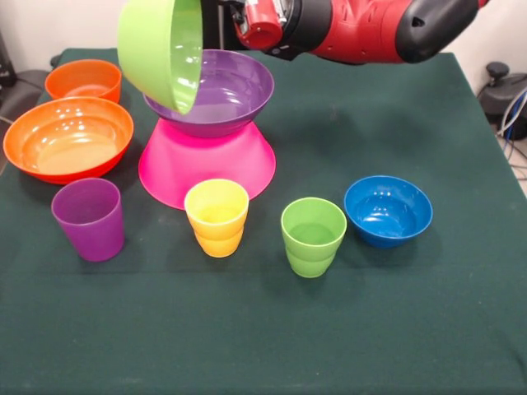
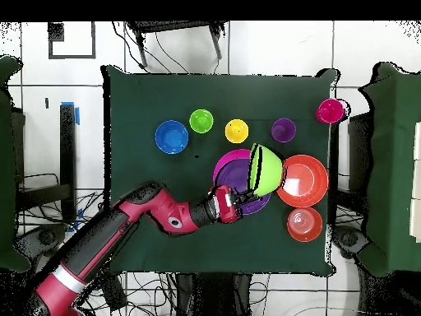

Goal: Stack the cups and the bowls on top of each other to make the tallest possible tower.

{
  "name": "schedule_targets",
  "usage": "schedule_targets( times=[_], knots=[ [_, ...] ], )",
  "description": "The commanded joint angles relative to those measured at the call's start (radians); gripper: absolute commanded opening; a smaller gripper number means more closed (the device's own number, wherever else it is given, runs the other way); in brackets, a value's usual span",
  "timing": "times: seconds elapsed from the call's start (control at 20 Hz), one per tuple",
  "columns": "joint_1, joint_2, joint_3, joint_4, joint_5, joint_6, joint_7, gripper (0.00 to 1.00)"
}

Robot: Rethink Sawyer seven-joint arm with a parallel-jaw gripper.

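Green cup (image 1: 313,236) stands upright in front — behind, the gripper (image 2: 243,200) grasps the lime bowl (image 1: 161,48), mouth sideways.

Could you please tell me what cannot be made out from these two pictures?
- The tool's tips: in the front view they are past the top edge; overhead they are too small, so its grasp cannot be confirmed.
- The red cup: past the front view's edge; overhead it shows only at the table corner.
- The pink bowl: overhead, the purple bowl covers nearly all of it.
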Motion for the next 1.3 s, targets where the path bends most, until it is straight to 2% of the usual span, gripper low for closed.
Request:
schedule_targets(
  times=[0.05,0.8,1.3],
  knots=[
    [0.017,0.039,0.119,-0.144,0.058,0.096,-0.015,0.00],
    [0.011,0.064,0.105,-0.160,0.044,0.156,-0.020,0.00],
    [0.013,0.075,0.118,-0.177,0.067,0.182,-0.020,0.00]
  ],
)
